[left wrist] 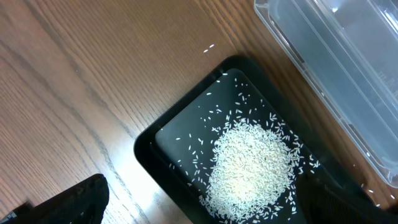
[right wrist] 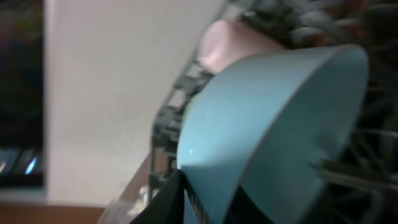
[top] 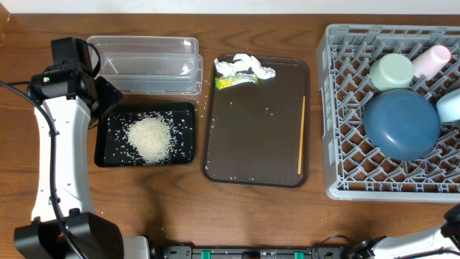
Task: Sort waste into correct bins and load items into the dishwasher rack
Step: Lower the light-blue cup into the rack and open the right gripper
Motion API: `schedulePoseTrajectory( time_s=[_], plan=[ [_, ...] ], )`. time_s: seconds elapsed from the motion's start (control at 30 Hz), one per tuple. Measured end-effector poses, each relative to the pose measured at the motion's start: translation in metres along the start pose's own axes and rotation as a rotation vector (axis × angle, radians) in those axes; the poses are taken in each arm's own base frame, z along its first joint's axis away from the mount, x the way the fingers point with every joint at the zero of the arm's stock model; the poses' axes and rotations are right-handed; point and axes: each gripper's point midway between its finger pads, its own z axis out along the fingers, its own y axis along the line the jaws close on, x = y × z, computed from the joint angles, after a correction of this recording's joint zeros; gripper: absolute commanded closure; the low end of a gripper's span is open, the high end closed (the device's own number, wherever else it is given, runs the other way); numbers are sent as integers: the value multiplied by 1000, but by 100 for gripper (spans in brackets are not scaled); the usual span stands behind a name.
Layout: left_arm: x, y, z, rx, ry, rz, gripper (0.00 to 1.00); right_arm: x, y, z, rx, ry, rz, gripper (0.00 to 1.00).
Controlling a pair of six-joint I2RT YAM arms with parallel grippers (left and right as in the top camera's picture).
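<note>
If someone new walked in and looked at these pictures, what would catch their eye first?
Probably the white rice heap in the black tray at the left, bright against the dark. Next comes the big blue bowl sitting in the grey rack on the right. Then the crumpled tissue at the far-left corner of the brown tray in the middle.

Close, blurred view. A pale blue bowl (right wrist: 267, 137) fills the centre and right, tipped on its side. A pink cup (right wrist: 227, 43) shows behind its upper edge, and the grey lattice of the rack (right wrist: 168, 130) beside it. The right claw (right wrist: 205, 208) sits at the bottom, its dark fingers (right wrist: 163, 202) flanking the bowl's lower edge. Contact cannot be determined.
</note>
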Motion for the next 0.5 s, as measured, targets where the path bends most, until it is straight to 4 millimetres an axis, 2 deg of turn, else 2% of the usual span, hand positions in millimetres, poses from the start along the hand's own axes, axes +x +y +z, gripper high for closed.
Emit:
schedulePoseTrajectory(
  time_s=[0.23,0.33,0.5],
  plan=[
    [0,0,0,0,0,0,2,-5,-3,-21,232,-75,30,78],
    [0,0,0,0,0,0,3,-11,9,-36,308,-128,4,65],
    [0,0,0,0,0,0,3,-24,40,-59,377,-227,-68,61]
  ],
)
